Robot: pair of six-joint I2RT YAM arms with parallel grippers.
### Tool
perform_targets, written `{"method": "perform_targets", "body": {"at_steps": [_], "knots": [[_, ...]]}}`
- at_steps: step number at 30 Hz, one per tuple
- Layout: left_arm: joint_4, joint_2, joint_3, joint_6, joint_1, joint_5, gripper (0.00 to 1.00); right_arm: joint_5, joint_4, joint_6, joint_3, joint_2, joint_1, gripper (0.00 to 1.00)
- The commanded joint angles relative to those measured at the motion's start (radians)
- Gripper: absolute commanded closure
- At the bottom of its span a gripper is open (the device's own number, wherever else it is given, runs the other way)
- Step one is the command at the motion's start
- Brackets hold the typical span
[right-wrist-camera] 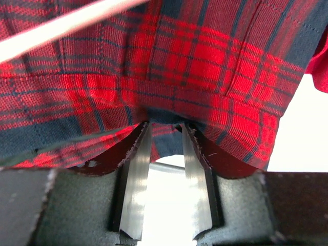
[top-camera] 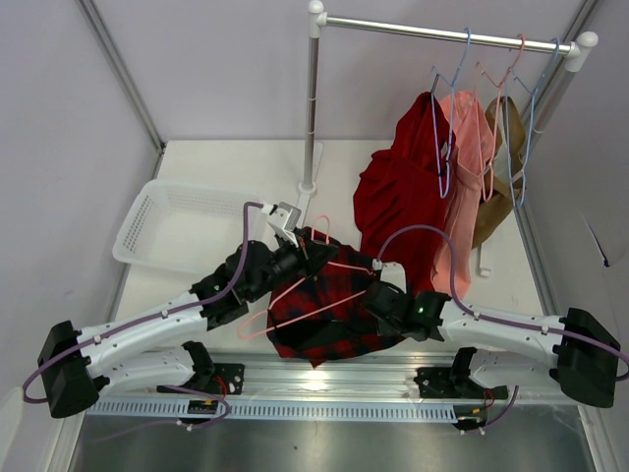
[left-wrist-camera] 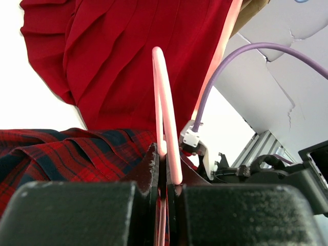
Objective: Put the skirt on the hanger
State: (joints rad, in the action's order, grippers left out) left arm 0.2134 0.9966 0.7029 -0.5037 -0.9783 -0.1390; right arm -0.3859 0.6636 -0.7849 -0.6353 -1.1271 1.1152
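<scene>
White table (top-camera: pixel 226 157), near edge: left gripper (left-wrist-camera: pixel 166 169) clamps hanger (left-wrist-camera: pixel 163 102) hook to steady it; right gripper (right-wrist-camera: pixel 164 133) is part open at skirt (right-wrist-camera: pixel 205 61) edge, probably to pull it over wire.

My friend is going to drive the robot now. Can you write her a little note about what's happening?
Left gripper: shut on the hanger, near its hook.
Right gripper: part open at the edge of the skirt.
Where: the skirt lies at the near side of the table, with the hanger's wire across its top.
Done: the hanger is gripped.
Left: get the skirt onto the hanger; it is not hanging from it yet.
</scene>
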Motion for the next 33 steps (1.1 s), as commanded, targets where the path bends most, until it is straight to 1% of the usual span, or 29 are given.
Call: {"method": "perform_targets", "body": {"at_steps": [1, 10, 17, 25, 28, 29, 33], "knots": [[0.020, -0.001, 0.050, 0.019, 0.007, 0.001, 1.00, -0.030, -0.056, 0.033, 0.008, -0.017, -0.017, 0.64], [0.021, 0.007, 0.055, 0.021, 0.007, 0.004, 1.00, -0.013, -0.088, 0.039, 0.048, -0.031, -0.037, 0.64], [0.026, 0.010, 0.049, 0.019, 0.007, 0.006, 1.00, -0.021, -0.108, 0.019, 0.078, -0.034, -0.037, 0.65], [0.024, 0.010, 0.050, 0.019, 0.007, 0.007, 1.00, -0.010, -0.148, 0.022, 0.092, -0.071, -0.041, 0.66], [0.024, 0.010, 0.049, 0.017, 0.007, 0.007, 1.00, -0.002, -0.157, 0.024, 0.092, -0.083, -0.052, 0.68], [0.024, 0.010, 0.047, 0.017, 0.007, 0.007, 1.00, 0.001, -0.157, 0.024, 0.092, -0.089, -0.058, 0.71], [0.021, 0.007, 0.047, 0.019, 0.007, 0.007, 1.00, 0.027, -0.165, 0.026, 0.100, -0.088, -0.075, 0.76]]}}
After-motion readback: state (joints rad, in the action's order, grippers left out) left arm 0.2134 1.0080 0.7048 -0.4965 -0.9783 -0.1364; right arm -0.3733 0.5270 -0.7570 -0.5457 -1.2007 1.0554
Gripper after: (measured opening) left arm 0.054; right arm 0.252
